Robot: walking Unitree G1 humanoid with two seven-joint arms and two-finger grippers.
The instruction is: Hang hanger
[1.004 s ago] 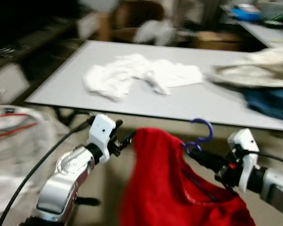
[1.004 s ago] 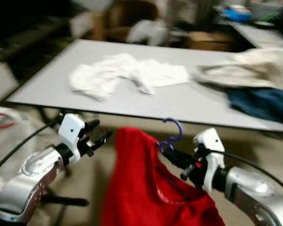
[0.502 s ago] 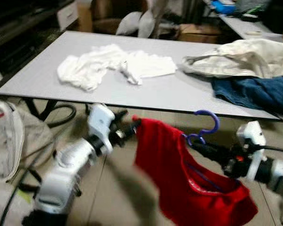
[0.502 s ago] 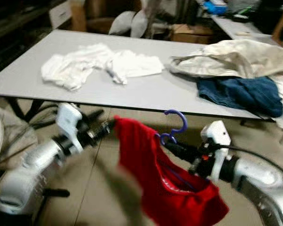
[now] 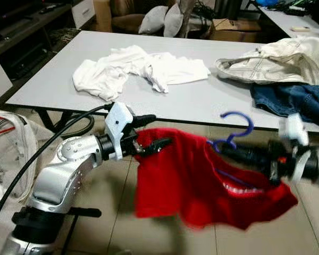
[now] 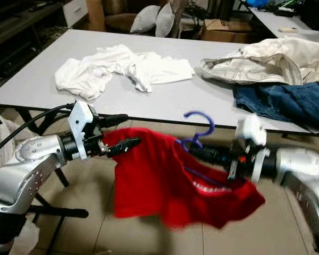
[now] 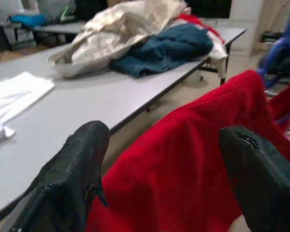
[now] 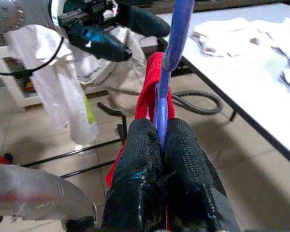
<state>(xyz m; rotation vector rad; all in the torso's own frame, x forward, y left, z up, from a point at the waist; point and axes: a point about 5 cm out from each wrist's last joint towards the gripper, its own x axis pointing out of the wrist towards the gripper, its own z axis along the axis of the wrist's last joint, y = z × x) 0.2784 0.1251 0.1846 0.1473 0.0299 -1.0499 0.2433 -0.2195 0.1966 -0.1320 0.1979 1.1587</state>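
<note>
The left pincer point(image 5: 151, 133) has let go, fingers spread; the right pincer point(image 8: 160, 145) clamps the hanger point(image 5: 235, 130), carrying the red shirt point(image 5: 202, 180).

Head eyes look down; wrist cameras share the red garment point(image 7: 183, 159).

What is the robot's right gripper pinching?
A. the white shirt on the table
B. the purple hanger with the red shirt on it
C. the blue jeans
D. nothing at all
B: the right gripper is shut on the purple hanger, with the red shirt draped from it.
</note>
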